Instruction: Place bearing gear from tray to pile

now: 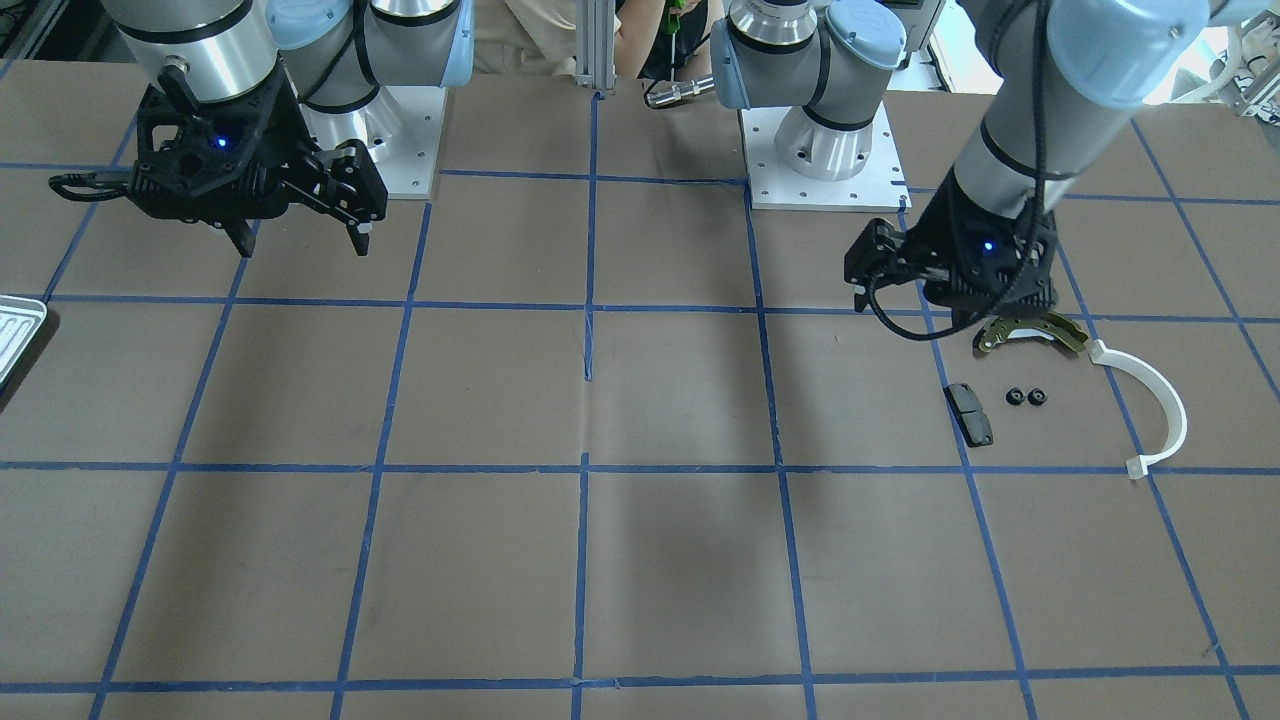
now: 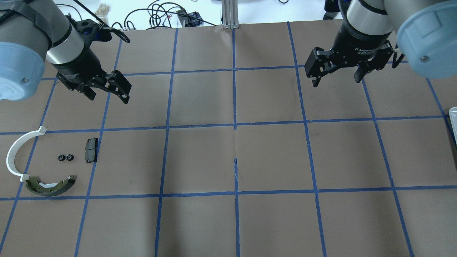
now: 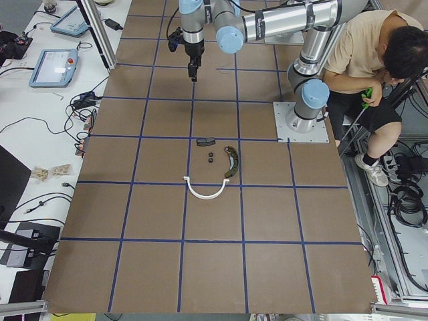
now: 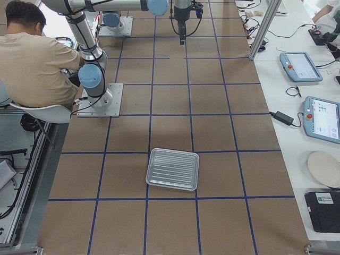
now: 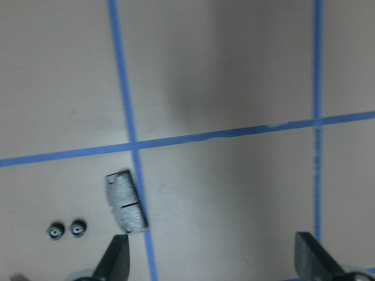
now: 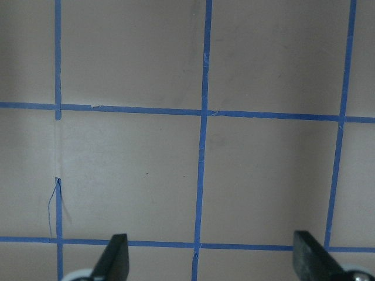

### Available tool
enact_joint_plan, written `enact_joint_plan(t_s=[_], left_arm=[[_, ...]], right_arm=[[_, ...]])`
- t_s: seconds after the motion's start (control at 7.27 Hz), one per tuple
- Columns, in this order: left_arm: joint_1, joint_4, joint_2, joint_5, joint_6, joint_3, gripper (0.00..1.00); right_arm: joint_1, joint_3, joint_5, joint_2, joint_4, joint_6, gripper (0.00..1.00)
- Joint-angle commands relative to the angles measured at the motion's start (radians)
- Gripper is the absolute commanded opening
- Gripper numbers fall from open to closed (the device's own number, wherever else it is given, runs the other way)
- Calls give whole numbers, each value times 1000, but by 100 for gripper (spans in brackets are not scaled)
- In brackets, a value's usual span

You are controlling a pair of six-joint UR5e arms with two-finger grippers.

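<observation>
Honestly, I judge the carrying part of this job to be close to finished, so what I want now is a tidy parking of the arms and no fresh grab. The tray (image 4: pixel 172 169) sits far out on the robot's right side of the table (image 2: pixel 235 221), and in the right-hand side view its ribbed floor looks bare to me, though a part that small could hide in a groove. Two small dark gears (image 2: pixel 70 156) lie side by side on the paper in the pile, between the dark pad (image 2: pixel 91 150) and the white plastic arc (image 2: pixel 14 150), with the olive brake shoe (image 2: pixel 50 185) nearer the robot's base. If I move the left arm at all, I would keep it high and draw it away from the pile, because a low sweep could scatter those gears or nudge the pad. The left gripper (image 2: pixel 108 98) hangs above the table just beyond the pile, its fingers spread wide, with nothing between them and touching nothing. The right gripper (image 2: pixel 335 81) hovers over bare grid squares, well apart from the tray, equally wide and empty. Before calling it done, I would check the tray once more from a closer view.
</observation>
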Motion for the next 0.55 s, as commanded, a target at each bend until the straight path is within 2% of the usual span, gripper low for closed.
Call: enact_joint_plan(t_s=[0.0, 0.41], left_arm=[[-66, -88, 81, 0, -45, -6, 100], [-66, -121, 113, -1, -47, -9, 100]], right_arm=[[0, 0, -1, 0, 0, 0, 100], [0, 0, -1, 0, 0, 0, 100]])
